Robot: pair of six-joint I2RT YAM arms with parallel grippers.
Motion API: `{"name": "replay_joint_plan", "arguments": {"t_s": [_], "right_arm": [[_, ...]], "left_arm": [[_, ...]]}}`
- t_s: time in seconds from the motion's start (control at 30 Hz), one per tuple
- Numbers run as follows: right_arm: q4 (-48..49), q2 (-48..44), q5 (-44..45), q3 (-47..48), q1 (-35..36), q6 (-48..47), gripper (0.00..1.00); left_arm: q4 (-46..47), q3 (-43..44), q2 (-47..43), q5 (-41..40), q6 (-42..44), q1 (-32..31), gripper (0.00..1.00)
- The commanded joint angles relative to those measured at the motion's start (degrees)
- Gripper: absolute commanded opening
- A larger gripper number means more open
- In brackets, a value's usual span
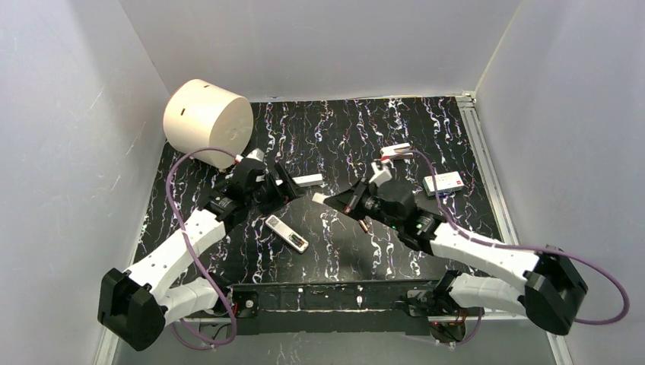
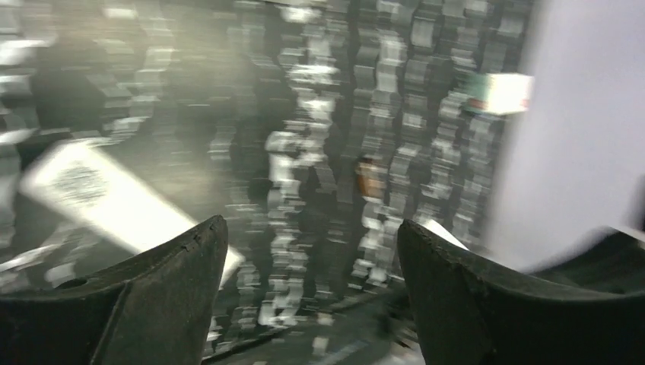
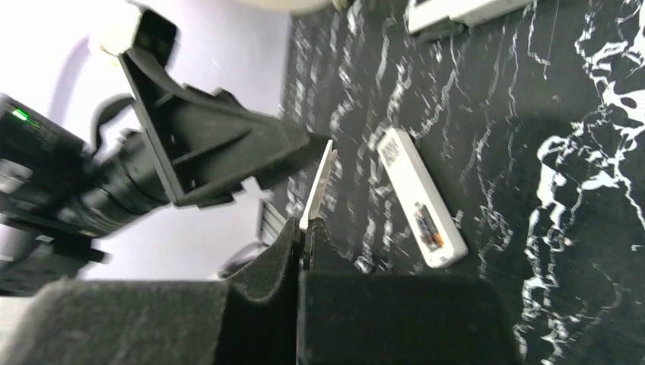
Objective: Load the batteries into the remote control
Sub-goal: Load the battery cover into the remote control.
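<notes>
Left gripper (image 2: 312,228): jaws wide apart, holding nothing.
Remote control (image 1: 287,233): flat on the table, just base-side of the left gripper, between both grippers.
Right gripper (image 3: 304,228): pinched closed on a thin white strip (image 3: 320,179).
Battery (image 1: 366,225): on the table, just beside the right gripper.

Enclosure: plain white walls, left wall (image 1: 61,152) at 9 o'clock, back wall (image 1: 319,46) at 12, right wall (image 1: 570,114) at 3. Floor: black mat (image 1: 342,129), white marble veining, slight glare. Metal rail (image 1: 487,167) along mat edge at 3 o'clock. Big white cylinder (image 1: 207,122) at 10 o'clock, near left wall. Light soft, even.
</notes>
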Motion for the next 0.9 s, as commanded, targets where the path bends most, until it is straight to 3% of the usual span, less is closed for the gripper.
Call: {"name": "replay_joint_plan", "arguments": {"t_s": [0.0, 0.07, 0.2, 0.43, 0.57, 0.87], "right_arm": [[-9.84, 7.6, -11.06, 6.58, 2.39, -13.84, 0.01], [-10.06, 12.68, -13.8, 8.9, 5.59, -17.44, 0.01], [-10.33, 22.91, -16.37, 13.49, 13.04, -22.67, 0.01], [-9.56, 33.33, -16.21, 16.39, 15.04, -23.28, 0.01], [-14.4, 34.98, -13.75, 17.88, 14.69, -22.91, 0.01], [-17.04, 30.26, -12.09, 13.57, 9.28, -22.91, 0.01]], "left_arm": [[-29.02, 2.53, -0.09, -22.93, 15.41, 2.07, 0.83], [-29.24, 1.35, 0.03, -23.41, 17.23, 4.71, 0.91], [-24.14, -1.01, 0.49, -16.54, 18.61, 9.71, 0.98], [-17.68, -2.35, 7.22, -10.06, 17.86, 13.38, 0.98], [-15.27, -2.09, 10.47, -5.34, 19.7, 14.24, 0.86], [-16.69, -1.66, 11.04, -6.61, 21.57, 14.46, 0.86]]}}
